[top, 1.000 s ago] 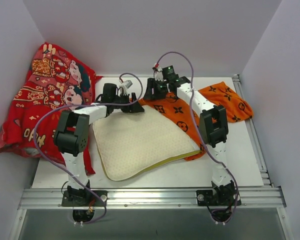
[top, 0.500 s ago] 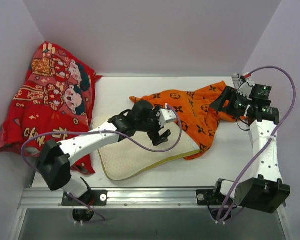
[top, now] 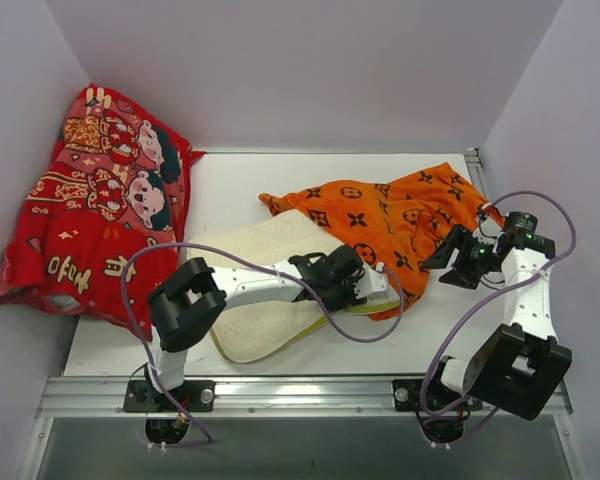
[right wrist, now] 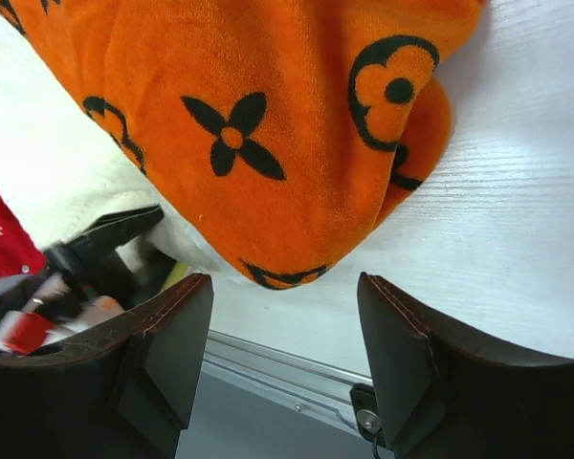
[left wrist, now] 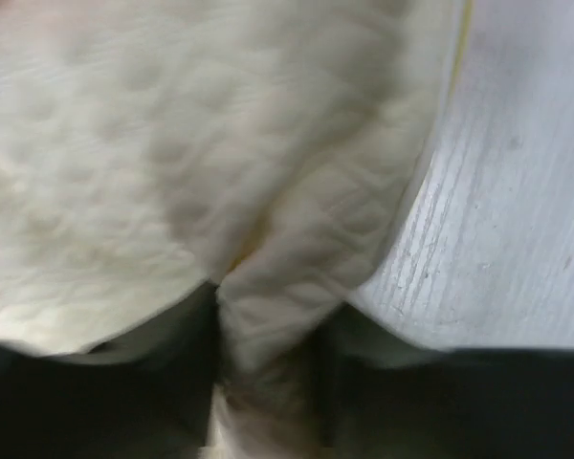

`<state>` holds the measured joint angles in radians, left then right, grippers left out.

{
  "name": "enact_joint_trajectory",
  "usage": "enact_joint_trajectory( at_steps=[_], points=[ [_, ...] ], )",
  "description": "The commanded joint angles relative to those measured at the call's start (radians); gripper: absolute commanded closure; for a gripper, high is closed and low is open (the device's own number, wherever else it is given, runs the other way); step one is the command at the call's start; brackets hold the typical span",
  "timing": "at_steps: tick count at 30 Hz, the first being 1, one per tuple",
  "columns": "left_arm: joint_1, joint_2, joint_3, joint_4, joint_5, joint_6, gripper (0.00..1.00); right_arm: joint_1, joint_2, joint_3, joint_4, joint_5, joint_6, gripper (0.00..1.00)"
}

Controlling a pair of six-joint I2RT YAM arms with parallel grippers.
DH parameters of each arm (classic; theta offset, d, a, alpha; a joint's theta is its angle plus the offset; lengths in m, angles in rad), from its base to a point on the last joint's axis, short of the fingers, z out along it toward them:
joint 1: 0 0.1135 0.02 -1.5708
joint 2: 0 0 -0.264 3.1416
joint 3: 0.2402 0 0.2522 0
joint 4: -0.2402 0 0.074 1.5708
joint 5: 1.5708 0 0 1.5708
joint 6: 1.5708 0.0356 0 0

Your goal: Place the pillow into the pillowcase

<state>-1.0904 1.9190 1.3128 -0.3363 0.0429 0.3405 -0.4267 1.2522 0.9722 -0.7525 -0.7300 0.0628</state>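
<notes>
The cream pillow [top: 265, 240] lies flat mid-table, its right part on top of the orange pillowcase [top: 390, 215] with black flower motifs. My left gripper [top: 372, 285] reaches across to the pillow's near right corner. In the left wrist view a fold of pillow [left wrist: 172, 143] is pinched between the dark fingers of the left gripper [left wrist: 268, 354]. My right gripper [top: 442, 262] hovers just right of the pillowcase's near right edge. In the right wrist view the right gripper [right wrist: 282, 292] is open, and a hanging corner of pillowcase [right wrist: 268, 96] sits just beyond its fingertips, untouched.
A red cartoon-printed cloth [top: 100, 210] is heaped against the left wall. The white table [top: 230, 185] is boxed in by walls on three sides. A metal rail [top: 300, 392] runs along the near edge, also showing below the right gripper as rail [right wrist: 277, 359].
My left arm swung from the pillow's far edge to its near right corner and closed on it. The right arm moved rightward, then dropped nearer. The pillowcase now lies spread wider.
</notes>
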Motion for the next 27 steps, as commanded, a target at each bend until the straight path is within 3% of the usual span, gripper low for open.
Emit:
enact_joint_trajectory(
  at_steps=[1, 2, 7, 9, 11, 12, 15, 19, 24, 27],
  points=[
    [0.069, 0.017, 0.103, -0.05, 0.142, -0.107, 0.66, 0.0, -0.022, -0.006, -0.028, -0.014, -0.055, 0.38],
    [0.122, -0.001, 0.126, -0.05, 0.234, -0.139, 0.99, 0.002, -0.02, -0.01, -0.022, -0.009, -0.055, 0.38],
    [0.251, -0.038, 0.282, -0.047, 0.426, -0.331, 1.0, 0.038, 0.013, -0.02, 0.067, 0.039, -0.086, 0.44],
    [0.285, -0.041, 0.342, -0.049, 0.492, -0.371, 1.0, 0.106, 0.033, -0.006, 0.111, 0.075, -0.084, 0.46],
    [0.296, -0.04, 0.37, -0.053, 0.512, -0.396, 1.0, 0.175, 0.042, -0.009, 0.159, 0.13, -0.07, 0.44],
    [0.303, -0.038, 0.391, -0.055, 0.538, -0.4, 1.0, 0.195, 0.05, -0.013, 0.207, 0.144, -0.063, 0.39],
    [0.317, -0.028, 0.414, -0.059, 0.543, -0.429, 1.0, 0.253, 0.082, -0.02, 0.289, 0.147, 0.03, 0.29],
    [0.334, -0.018, 0.428, -0.044, 0.54, -0.465, 1.0, 0.301, 0.124, -0.041, 0.387, 0.116, 0.136, 0.25],
    [0.342, -0.015, 0.425, -0.041, 0.522, -0.468, 1.0, 0.316, 0.165, -0.033, 0.441, 0.054, 0.189, 0.3],
    [0.348, -0.017, 0.416, -0.044, 0.508, -0.471, 1.0, 0.315, 0.145, -0.018, 0.383, 0.021, 0.161, 0.36]
  ],
)
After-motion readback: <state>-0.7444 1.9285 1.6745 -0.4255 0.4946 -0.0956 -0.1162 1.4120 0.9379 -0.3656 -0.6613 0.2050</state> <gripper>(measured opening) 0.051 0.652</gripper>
